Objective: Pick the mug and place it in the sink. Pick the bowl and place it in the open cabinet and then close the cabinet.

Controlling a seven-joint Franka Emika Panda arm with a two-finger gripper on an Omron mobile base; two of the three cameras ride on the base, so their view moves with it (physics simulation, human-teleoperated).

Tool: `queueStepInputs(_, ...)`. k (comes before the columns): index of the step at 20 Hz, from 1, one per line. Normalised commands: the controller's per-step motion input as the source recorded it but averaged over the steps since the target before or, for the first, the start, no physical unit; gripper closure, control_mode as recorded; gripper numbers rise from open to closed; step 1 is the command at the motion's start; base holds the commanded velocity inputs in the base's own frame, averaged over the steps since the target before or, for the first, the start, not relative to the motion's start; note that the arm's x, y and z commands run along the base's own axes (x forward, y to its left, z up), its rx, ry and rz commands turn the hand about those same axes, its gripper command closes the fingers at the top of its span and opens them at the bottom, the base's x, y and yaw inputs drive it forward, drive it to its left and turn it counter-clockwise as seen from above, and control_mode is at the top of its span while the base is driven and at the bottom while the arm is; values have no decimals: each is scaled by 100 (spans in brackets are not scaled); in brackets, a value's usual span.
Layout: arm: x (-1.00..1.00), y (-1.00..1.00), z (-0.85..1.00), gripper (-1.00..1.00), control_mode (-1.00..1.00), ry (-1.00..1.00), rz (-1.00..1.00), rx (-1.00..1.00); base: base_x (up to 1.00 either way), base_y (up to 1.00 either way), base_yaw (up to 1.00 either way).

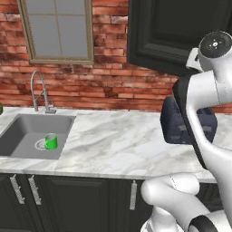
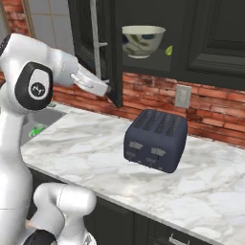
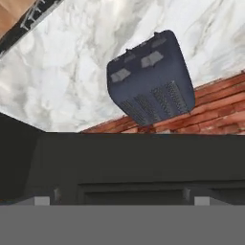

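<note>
So, progress: the mug [image 1: 50, 141] stands upright in the sink [image 1: 27, 131], right by the drain, so the first part looks done
Bowl: the bowl [image 2: 142, 40] sits on a shelf inside the cabinet [image 2: 158, 36], to the left of a small green leaf-like thing [image 2: 169, 50]; the second part looks done too
Left to do: closing the cabinet door [image 2: 103, 48], which hangs open, swung out over the desk [image 2: 95, 148]
Claw: the claw [image 2: 106, 88] is at the lower edge of the open door, near its long silver handle [image 2: 95, 33] (whether its fingers are apart or together cannot be told)
Edges: the door's bottom corner hangs well above the marble desk; the brick wall lies behind it
Open room: a dark blue toaster [image 2: 155, 139] sits on the desk below the cabinet opening, lower than the door, so the door's swing should pass over it freely
</note>
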Motion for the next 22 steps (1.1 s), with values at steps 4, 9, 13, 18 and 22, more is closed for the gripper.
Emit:
queueStepInputs(4, 67, -87, 50, -100, -100, 18, 44, -1, 0, 0, 0)
queueStepInputs(9, 54, -79, 30, -100, -100, -3, 32, 3, 0, 0, 0)
queueStepInputs(13, 42, -53, 0, -100, -100, -28, 12, 9, 0, 0, 0)
queueStepInputs(18, 23, -41, -6, -100, -100, -47, 7, 8, 0, 0, 0)
queueStepInputs(22, 75, -1, 0, -100, -100, -13, -5, -11, 0, 0, 0)
